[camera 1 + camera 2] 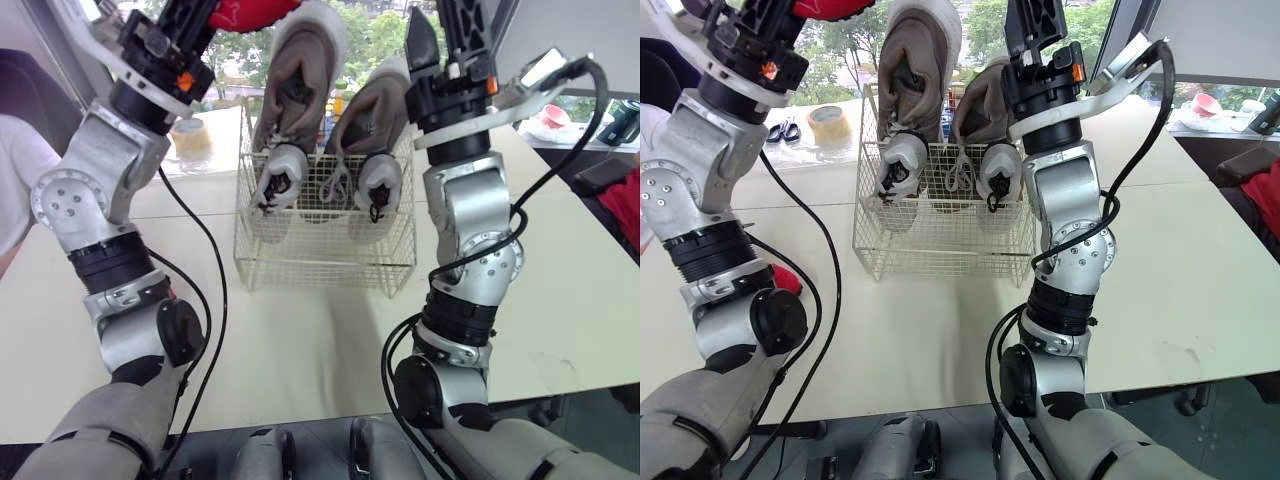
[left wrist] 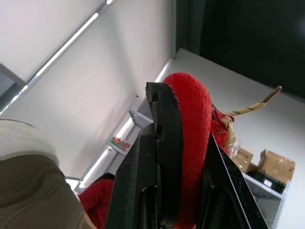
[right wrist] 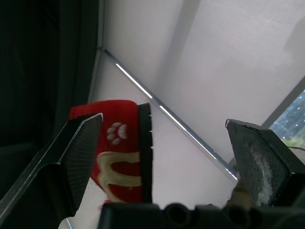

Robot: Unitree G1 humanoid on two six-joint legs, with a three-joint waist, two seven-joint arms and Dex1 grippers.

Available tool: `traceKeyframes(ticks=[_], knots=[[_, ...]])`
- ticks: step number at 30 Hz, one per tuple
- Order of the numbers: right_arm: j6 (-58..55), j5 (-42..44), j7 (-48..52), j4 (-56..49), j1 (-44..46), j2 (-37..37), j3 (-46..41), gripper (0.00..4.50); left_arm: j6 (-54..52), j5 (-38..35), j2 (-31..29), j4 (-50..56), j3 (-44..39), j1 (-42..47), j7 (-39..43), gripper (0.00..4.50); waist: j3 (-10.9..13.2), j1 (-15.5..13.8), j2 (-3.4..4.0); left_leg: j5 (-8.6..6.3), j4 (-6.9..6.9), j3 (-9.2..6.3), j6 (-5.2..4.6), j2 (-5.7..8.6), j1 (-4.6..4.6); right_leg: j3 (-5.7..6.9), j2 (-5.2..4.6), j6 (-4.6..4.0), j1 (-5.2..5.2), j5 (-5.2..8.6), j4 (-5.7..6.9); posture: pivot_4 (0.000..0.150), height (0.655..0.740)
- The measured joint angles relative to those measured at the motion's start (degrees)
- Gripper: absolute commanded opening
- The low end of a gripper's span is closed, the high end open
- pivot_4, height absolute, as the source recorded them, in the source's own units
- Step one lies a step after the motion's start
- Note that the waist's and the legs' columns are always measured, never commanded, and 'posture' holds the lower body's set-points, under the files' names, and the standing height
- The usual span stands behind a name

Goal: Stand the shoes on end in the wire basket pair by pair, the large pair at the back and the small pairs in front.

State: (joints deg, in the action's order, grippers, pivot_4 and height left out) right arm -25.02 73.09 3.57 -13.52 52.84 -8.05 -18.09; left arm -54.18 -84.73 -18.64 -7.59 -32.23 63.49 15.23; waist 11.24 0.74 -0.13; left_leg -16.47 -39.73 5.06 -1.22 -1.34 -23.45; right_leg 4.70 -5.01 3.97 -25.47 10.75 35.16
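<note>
A white wire basket (image 1: 325,262) stands mid-table. Two large taupe shoes (image 1: 300,70) stand on end along its back. In front of them are two small grey-and-white shoes (image 1: 280,178), also on end. My left gripper (image 2: 183,119) is raised high above the basket's left side, shut on a small red shoe (image 1: 250,12) with a black sole and tan lace. My right gripper (image 3: 164,126) is raised above the basket's right side. It is open with nothing between its fingers, and the red shoe (image 3: 119,148) shows beyond them.
A tape roll (image 1: 190,135) and scissors (image 1: 788,128) lie on the table behind the basket to the left. A small red thing (image 1: 788,278) lies beside my left arm. A person's white sleeve (image 1: 15,170) is at the left edge. A pink bowl (image 1: 548,120) sits far right.
</note>
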Motion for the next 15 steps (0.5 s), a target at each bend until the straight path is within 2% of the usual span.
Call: traceKeyframes(ticks=[7,15], knots=[[-0.4,-2.6,1.1,-1.2,-0.1,1.2,6.0,4.46,-0.5,-2.0,0.5,1.8,3.5,-3.4,-0.7,0.21,0.0,0.1,0.00,0.01,0.00,-0.03,0.01,-0.02,0.00,0.01,0.03,0.00,-0.01,0.01,-0.03,0.150,0.7400],[0.4,-4.8,0.0,-2.6,0.0,1.3,8.0,4.46,-0.4,-3.5,0.0,3.9,5.8,-6.1,0.2,0.21,0.0,0.1,0.00,0.01,0.00,-0.04,0.01,-0.03,0.00,0.02,0.05,0.00,-0.01,0.01,-0.04,0.150,0.7400]])
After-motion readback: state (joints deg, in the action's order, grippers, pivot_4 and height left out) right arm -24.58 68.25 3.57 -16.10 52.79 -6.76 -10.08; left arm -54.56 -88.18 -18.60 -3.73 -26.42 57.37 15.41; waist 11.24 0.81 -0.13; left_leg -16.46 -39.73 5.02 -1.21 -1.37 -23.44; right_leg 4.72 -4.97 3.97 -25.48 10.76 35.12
